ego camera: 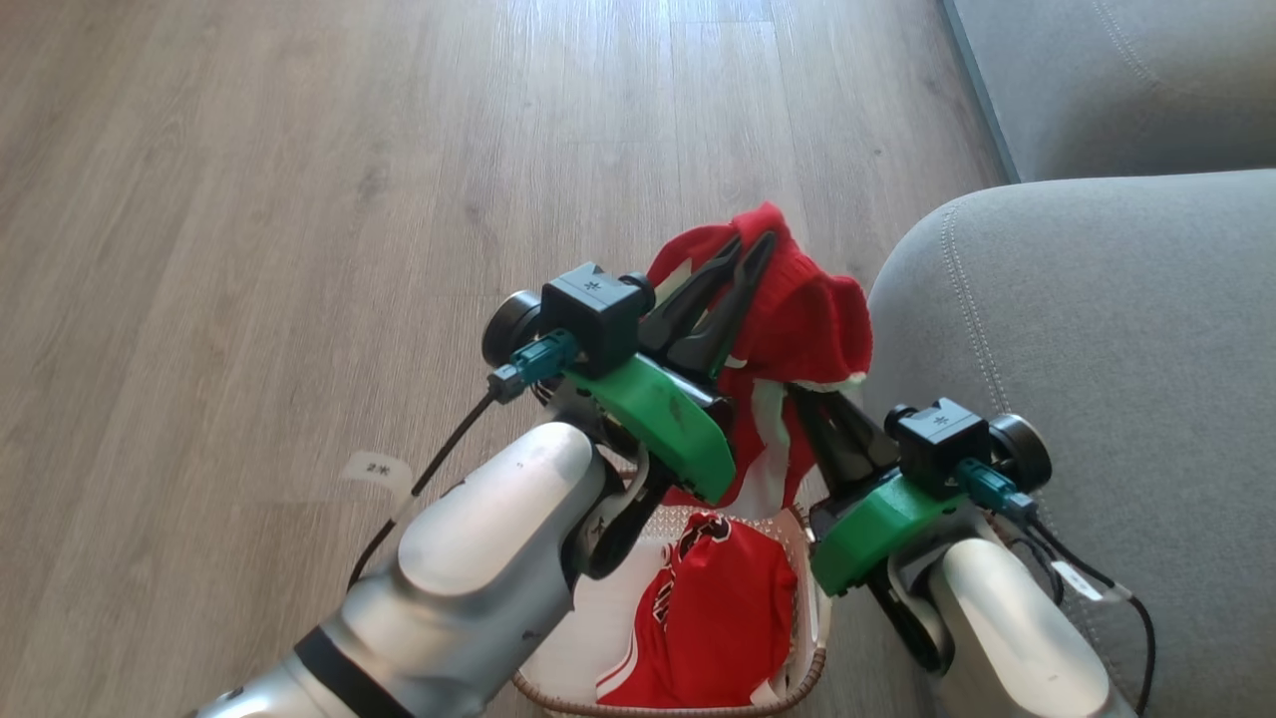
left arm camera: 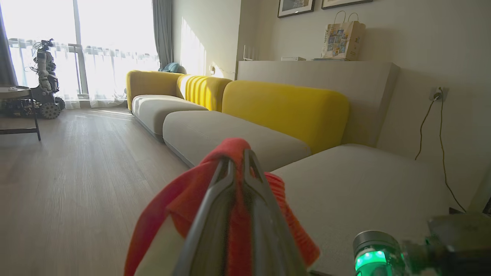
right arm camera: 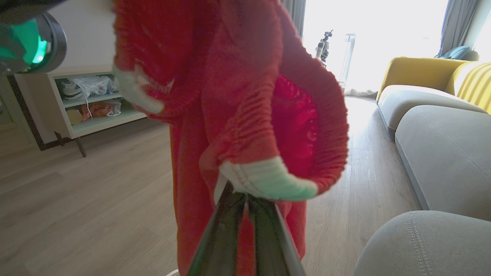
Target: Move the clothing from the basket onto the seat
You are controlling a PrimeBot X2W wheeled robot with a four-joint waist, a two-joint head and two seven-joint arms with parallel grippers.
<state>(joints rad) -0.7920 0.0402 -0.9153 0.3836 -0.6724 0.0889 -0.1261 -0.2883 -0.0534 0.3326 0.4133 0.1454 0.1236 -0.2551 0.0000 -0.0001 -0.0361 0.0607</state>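
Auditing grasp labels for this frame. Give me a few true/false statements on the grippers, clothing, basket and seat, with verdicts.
1. The left gripper is shut on the lifted red garment. True.
2. The right gripper is open, clear of fabric. False: its fingers are closed on the same garment's lower edge.
3. The basket is empty. False: a second red garment lies in it.
4. The seat is on the robot's right of the basket. True.

Daylight pours through the windows [left arm camera: 115, 30], blown out white in both wrist views. The head view is evenly lit and sharp; the clothing [right arm camera: 238, 96] blurs up close.
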